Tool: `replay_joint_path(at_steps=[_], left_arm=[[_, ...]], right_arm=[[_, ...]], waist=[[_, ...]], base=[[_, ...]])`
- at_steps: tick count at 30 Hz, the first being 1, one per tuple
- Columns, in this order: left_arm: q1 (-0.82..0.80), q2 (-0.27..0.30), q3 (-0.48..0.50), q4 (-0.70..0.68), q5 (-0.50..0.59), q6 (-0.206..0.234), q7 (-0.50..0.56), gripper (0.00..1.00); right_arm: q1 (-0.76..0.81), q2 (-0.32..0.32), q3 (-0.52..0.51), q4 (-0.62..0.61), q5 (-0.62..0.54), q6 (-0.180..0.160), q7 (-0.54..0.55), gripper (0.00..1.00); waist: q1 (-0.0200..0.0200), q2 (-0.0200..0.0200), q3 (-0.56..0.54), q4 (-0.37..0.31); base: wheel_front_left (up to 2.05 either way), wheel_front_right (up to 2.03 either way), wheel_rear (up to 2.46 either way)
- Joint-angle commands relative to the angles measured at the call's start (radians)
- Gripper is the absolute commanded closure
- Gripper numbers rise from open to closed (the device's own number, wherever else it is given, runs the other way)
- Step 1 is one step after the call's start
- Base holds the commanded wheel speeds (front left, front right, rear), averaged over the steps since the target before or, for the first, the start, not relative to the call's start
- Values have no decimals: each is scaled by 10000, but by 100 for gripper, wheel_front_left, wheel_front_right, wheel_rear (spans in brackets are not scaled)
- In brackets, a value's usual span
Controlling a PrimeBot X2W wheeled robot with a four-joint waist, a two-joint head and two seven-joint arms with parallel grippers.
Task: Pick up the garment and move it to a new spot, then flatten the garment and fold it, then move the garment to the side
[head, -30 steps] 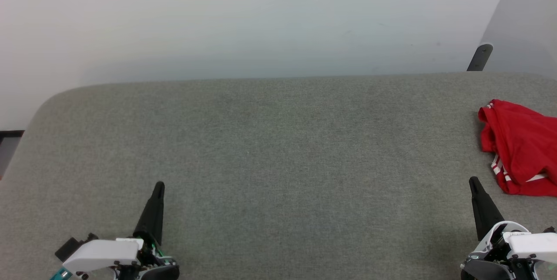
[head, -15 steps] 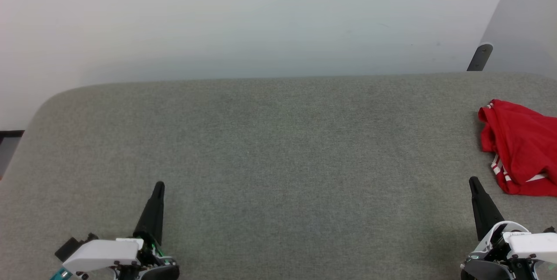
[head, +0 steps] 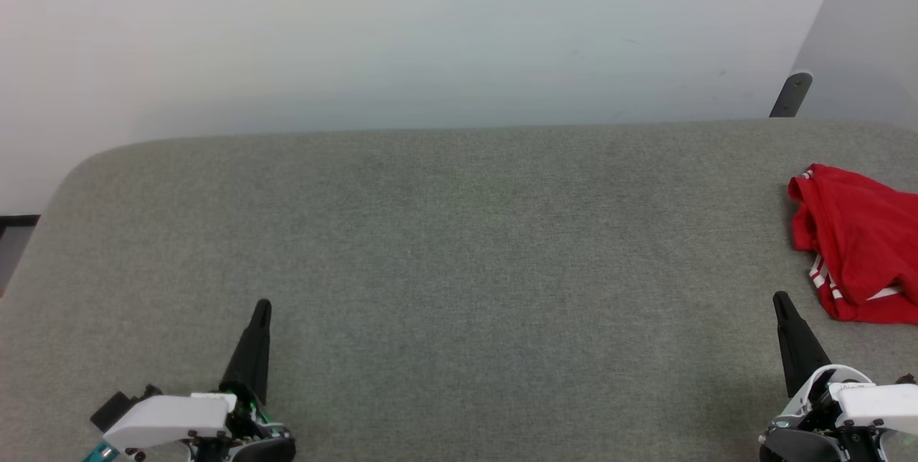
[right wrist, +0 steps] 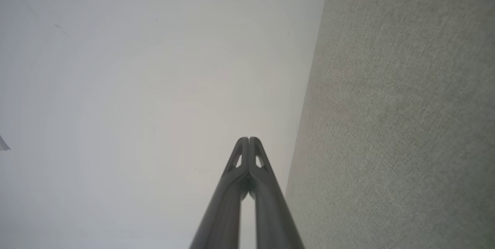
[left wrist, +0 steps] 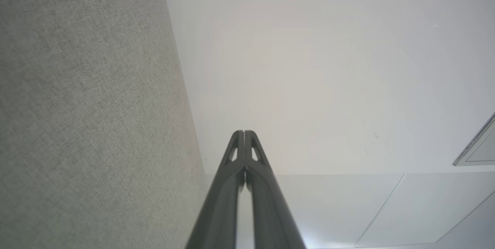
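Resting with fingers pressed together and gripping nothing, the left gripper (head: 262, 305) and right gripper (head: 780, 298) hover at the near edge of a grey cloth-covered table (head: 459, 232). The crumpled red garment (head: 860, 239) lies at the table's right edge, near the right gripper but not touching it. A pale wall (head: 430, 31) rises behind.

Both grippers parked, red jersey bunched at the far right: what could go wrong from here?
The red jersey lies bunched and runs past the head view's right edge, so a grasp may catch several layers. The right gripper is shut near it; approaching without opening would likely just push it.
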Motion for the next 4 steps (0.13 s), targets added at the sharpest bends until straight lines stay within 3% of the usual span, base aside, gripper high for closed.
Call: replay_joint_path(at_steps=[1, 4], left_arm=[[-93, -13, 21, 8, -37, -55, 18, 100], [-93, -13, 21, 8, -35, -55, 18, 100]], right_arm=[[-27, 32, 7, 1, 42, 4, 21, 100], [-27, 32, 7, 1, 42, 4, 21, 100]], waist=[[0, 0, 0, 0], [0, 0, 0, 0]], base=[[0, 0, 0], [0, 0, 0]])
